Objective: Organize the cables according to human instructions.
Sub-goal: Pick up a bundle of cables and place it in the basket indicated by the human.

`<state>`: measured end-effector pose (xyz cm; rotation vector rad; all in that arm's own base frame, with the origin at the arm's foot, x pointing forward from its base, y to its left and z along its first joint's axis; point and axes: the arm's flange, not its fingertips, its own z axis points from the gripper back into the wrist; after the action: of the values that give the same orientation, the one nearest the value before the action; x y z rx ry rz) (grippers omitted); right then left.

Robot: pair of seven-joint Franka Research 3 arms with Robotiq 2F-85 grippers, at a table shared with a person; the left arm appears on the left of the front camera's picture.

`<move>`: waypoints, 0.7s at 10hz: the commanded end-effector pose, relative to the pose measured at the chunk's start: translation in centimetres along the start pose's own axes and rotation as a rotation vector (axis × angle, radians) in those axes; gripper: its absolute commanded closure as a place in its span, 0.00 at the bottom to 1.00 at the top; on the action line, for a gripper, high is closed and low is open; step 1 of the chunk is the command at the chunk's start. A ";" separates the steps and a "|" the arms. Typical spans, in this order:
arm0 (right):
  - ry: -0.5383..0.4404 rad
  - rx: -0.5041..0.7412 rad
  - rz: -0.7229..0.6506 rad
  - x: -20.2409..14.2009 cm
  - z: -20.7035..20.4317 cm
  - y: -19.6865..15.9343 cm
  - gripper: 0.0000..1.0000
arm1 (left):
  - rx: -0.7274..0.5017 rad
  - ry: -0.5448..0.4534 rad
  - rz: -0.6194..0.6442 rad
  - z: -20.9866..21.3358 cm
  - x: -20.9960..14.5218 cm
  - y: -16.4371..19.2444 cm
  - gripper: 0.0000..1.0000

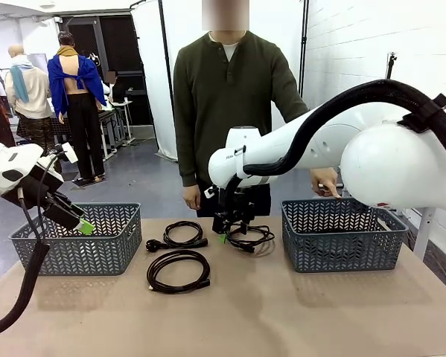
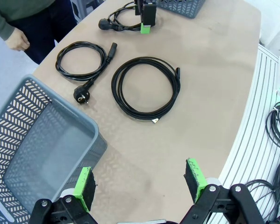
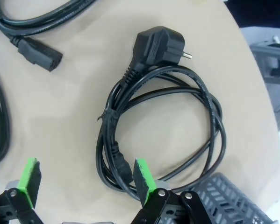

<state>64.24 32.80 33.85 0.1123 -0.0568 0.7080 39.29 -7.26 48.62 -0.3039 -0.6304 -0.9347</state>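
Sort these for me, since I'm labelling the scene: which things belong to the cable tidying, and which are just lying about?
Job: rightmost coil; middle coil; near coil; left basket; right basket, with the person's hand at its rim.
Lying about: loose cords off to the side.

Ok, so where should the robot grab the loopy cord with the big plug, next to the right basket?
Grab the cord on the side of its loop where the strands bunch tightly together, away from the chunky plug. It lies flat on the table, so come straight down from above, jaws astride that bunch. One pinch should probably catch every strand.
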 end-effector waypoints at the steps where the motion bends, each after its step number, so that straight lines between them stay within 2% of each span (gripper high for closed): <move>1: 0.007 -0.007 -0.033 1.2 -0.5 -0.2 0.00 | -0.016 -0.016 -0.011 0.0 -0.2 0.4 0.00; 7: 0.037 -0.002 -0.097 1.8 -2.1 -1.3 0.00 | -0.016 -0.016 -0.011 0.0 -0.2 0.4 0.00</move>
<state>65.59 32.79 31.72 0.1135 -0.0291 0.6465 39.29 -7.26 48.62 -0.3039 -0.6304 -0.9346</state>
